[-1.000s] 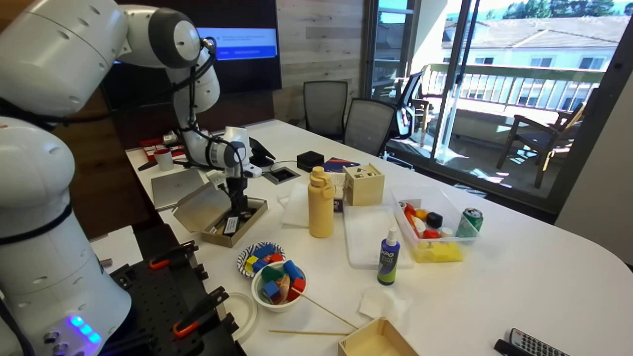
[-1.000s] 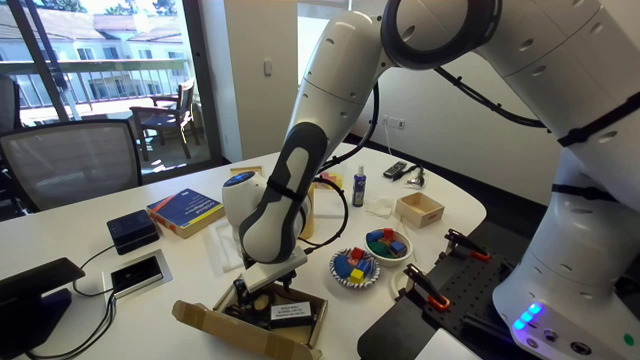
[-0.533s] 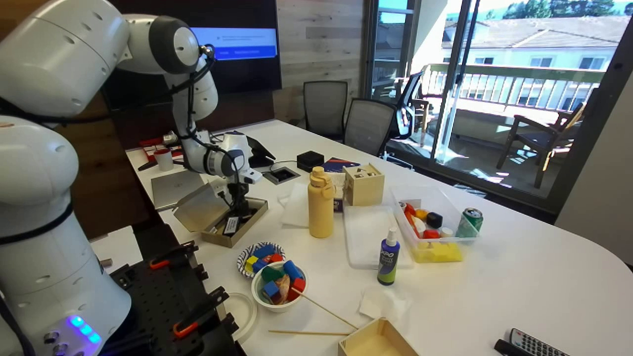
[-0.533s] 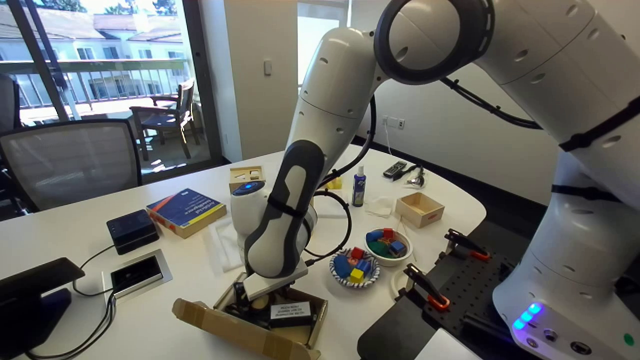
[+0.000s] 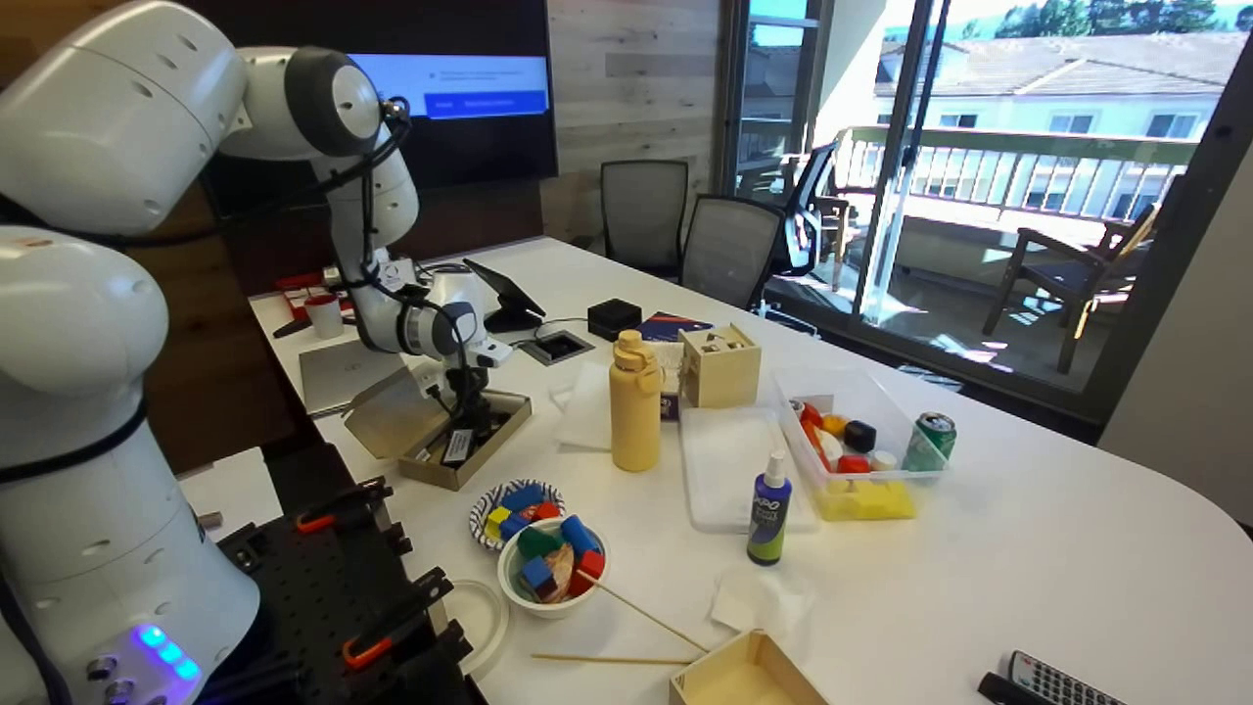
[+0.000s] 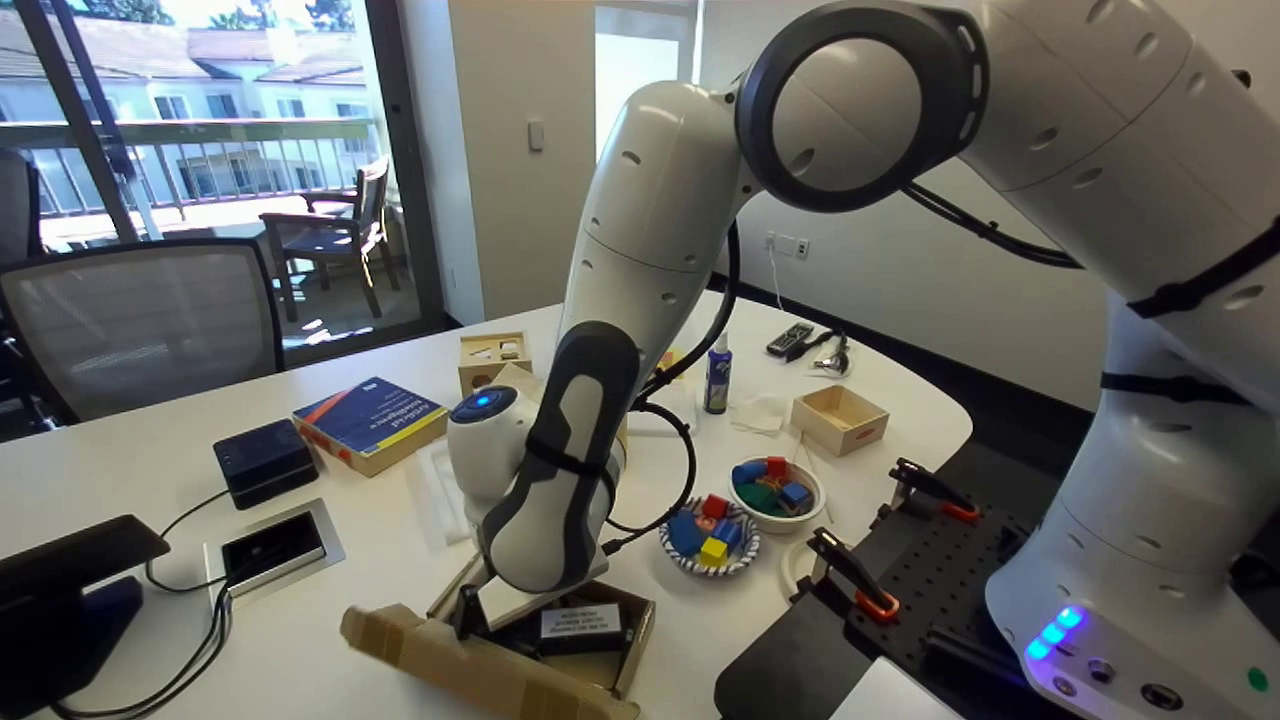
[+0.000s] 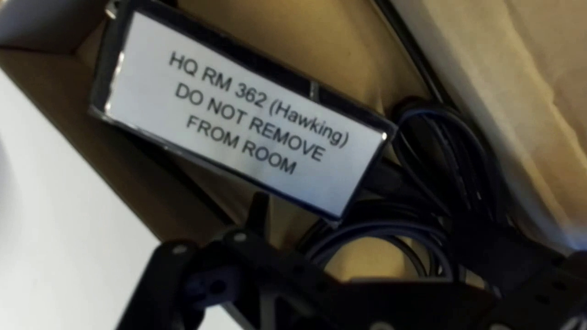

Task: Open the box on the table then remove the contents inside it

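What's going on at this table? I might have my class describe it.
A robot arm is working at the cardboard box on the white table. The lid stands open, and the gripper is down inside, by some coiled black cables; whether it holds one is hard to tell. A black unit marked "DO NOT REMOVE FROM ROOM" also lies in the box. So the opening is done, but the unit and cables have not been taken out yet.
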Action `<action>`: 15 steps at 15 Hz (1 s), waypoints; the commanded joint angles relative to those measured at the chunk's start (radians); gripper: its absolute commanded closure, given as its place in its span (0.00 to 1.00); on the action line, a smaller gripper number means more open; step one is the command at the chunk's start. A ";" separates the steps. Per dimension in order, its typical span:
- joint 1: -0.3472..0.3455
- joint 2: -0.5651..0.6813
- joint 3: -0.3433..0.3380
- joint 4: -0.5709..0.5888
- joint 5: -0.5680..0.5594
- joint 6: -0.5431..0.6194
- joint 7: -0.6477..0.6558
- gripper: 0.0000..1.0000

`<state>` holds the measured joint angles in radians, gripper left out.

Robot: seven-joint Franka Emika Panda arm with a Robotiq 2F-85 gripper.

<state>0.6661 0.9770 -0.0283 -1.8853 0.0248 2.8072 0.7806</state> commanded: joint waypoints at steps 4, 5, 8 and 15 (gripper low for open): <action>0.006 0.064 0.014 0.044 0.022 0.061 -0.036 0.40; 0.005 0.061 0.015 0.042 0.023 0.066 -0.037 0.47; -0.005 0.054 0.026 0.036 0.029 0.085 -0.045 0.70; -0.044 0.037 0.066 0.028 0.057 0.098 -0.065 1.00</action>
<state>0.6475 0.9795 0.0204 -1.8621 0.0484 2.8833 0.7577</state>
